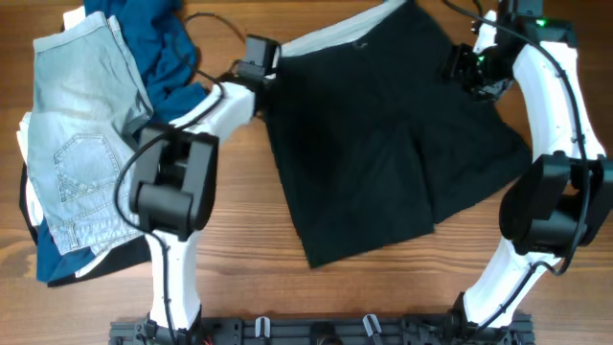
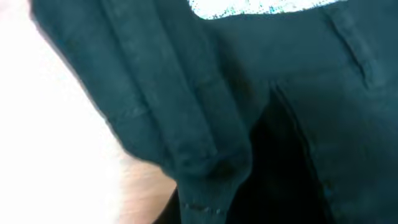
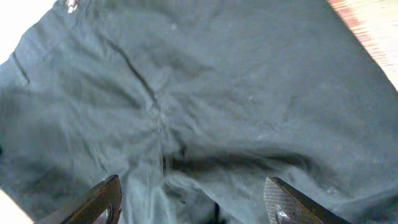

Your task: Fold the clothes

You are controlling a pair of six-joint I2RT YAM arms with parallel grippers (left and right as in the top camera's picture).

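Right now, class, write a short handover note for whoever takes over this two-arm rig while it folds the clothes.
Left gripper: at the black shorts' left waist corner; shut.
Right gripper: fingers open over the shorts near the right waist, holding nothing.
Shorts lie spread on the table, waistband away from the arm bases. Jeans and blue top are piled at the left.
Done: shorts laid out. Left: all folds, then the pile.

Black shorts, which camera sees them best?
Overhead: the whole shorts lie spread on the table, waistband at the top. Left wrist shows only a blurry close-up of seams; right wrist only wrinkled cloth.
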